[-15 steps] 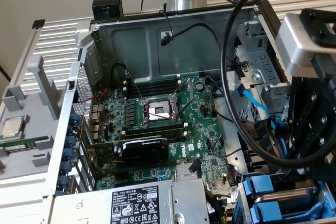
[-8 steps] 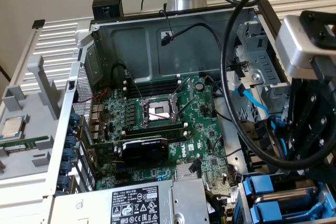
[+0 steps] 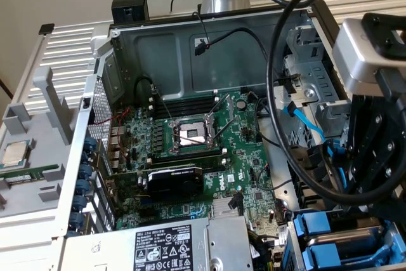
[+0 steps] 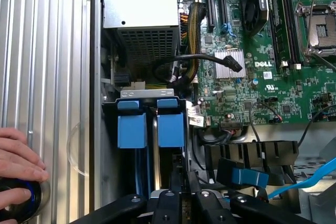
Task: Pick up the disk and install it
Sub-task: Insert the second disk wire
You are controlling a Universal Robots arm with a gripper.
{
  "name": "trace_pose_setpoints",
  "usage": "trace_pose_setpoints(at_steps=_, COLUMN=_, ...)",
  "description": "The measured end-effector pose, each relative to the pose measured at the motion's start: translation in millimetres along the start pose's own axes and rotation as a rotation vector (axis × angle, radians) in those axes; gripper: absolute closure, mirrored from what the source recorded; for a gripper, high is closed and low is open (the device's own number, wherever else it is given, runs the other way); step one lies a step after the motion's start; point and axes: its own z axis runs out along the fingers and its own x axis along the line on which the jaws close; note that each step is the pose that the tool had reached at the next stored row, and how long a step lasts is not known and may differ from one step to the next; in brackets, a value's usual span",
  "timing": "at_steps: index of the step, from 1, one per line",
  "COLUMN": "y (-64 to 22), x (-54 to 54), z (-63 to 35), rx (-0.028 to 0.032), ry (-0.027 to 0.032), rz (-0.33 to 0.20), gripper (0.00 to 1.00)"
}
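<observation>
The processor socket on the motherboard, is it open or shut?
Open: the socket has its retention levers swung up and its bare contact area showing, with no chip or cooler on it.

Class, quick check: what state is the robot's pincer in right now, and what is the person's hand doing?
Pincer: closed, nothing visibly held.
Person's hand: resting on a round black knob.

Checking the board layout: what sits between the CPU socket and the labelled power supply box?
In the exterior view, a black expansion card lies across the green motherboard between the CPU socket and the power supply box.
</observation>
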Motion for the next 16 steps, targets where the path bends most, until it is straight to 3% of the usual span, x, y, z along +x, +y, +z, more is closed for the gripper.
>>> trace_pose_setpoints(at_steps=13, y=-0.1, x=0.0, z=0.5, rx=0.0012, ry=-0.0013, rz=0.0, gripper=0.84)
trace_pose_setpoints(at_steps=15, y=-0.1, x=-0.1, z=0.4, rx=0.0013, ry=-0.0007, rz=0.0, gripper=0.82)
trace_pose_setpoints(at_steps=16, y=-0.1, x=-0.1, z=0.3, rx=0.0018, ry=-0.0004, rz=0.0, gripper=0.75)
